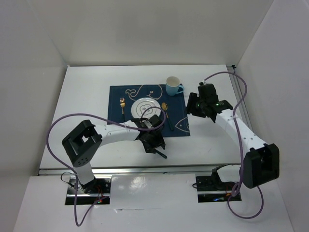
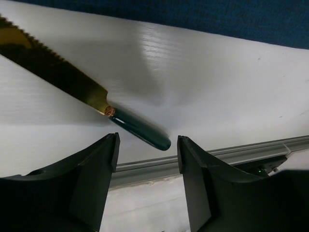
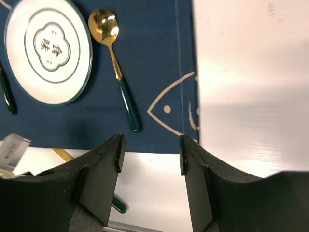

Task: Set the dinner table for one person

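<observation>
The dinner table (image 1: 87,104) lies flat, white, rectangular, silver-railed.

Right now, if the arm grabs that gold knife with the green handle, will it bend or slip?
The knife probably stays stiff: its gold blade looks like metal. The glossy handle is slim and rounded, so it may slip or roll. Lying flat on the dinner table, it could be awkward to pinch.

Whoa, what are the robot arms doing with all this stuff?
They're setting a dinner place. On the blue placemat sit a plate, a fork on its left, a spoon on its right, and a blue cup at the far corner. The knife lies off the mat on the white table, and the left gripper hangs open by its green handle. The right gripper is open too, holding nothing.
</observation>
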`<control>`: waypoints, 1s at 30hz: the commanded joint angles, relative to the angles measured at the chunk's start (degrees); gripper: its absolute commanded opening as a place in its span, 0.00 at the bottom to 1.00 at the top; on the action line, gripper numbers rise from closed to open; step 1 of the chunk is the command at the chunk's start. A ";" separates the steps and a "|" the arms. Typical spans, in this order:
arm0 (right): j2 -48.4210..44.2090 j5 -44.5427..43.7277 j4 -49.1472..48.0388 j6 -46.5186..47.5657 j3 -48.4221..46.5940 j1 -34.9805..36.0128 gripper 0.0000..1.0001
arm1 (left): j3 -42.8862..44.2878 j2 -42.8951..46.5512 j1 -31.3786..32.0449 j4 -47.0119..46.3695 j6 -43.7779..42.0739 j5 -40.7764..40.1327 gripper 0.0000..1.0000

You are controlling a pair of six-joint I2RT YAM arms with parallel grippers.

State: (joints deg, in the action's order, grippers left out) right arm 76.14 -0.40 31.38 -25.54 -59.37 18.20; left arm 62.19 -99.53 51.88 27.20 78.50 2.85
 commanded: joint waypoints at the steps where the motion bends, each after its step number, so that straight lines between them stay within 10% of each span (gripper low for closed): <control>1: -3.71 1.80 2.81 1.37 1.10 -2.02 0.60 | 2.66 -3.03 0.68 0.22 1.57 -1.53 0.67; 12: -7.32 2.34 4.66 4.27 1.63 -6.41 0.60 | 3.20 -3.84 0.68 4.96 -0.10 -4.52 0.44; 18: -8.37 2.87 4.66 5.32 2.16 -8.17 0.60 | 2.67 0.90 1.74 8.74 1.12 -4.52 0.02; 30: -7.24 6.46 4.04 4.80 1.11 -8.18 0.60 | 5.56 6.45 5.43 12.61 3.59 -4.17 0.00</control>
State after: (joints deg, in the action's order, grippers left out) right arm 69.69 3.90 35.62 -21.15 -57.52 10.44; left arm 65.28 -93.03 57.52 37.52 81.01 -0.03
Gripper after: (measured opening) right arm 0.600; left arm 0.044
